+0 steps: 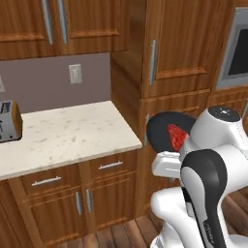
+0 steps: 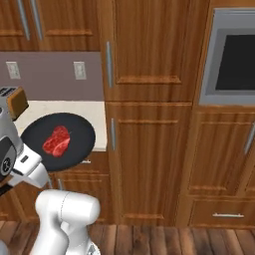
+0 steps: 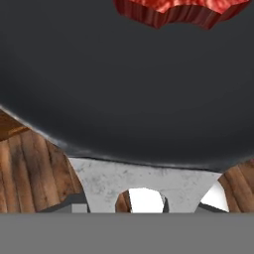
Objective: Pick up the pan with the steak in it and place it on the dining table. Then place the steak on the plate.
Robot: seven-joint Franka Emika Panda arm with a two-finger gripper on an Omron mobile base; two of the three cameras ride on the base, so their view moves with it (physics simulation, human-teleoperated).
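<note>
Metallic handle end [image 3: 149, 186], grey, with a hanging hole: nearest item, at 6 o'clock in the hand view, clamped by the tool. Pan [image 2: 58, 140]: black, rigid, probably weighty; carried in the air beside the counter [image 1: 63, 138], best kept level. Steak [image 2: 56, 140]: red, soft, loose near pan centre; likely slides if tilted.

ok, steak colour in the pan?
Red with lighter marbling; the steak shows best in the right base view, lying in the black pan.
</note>
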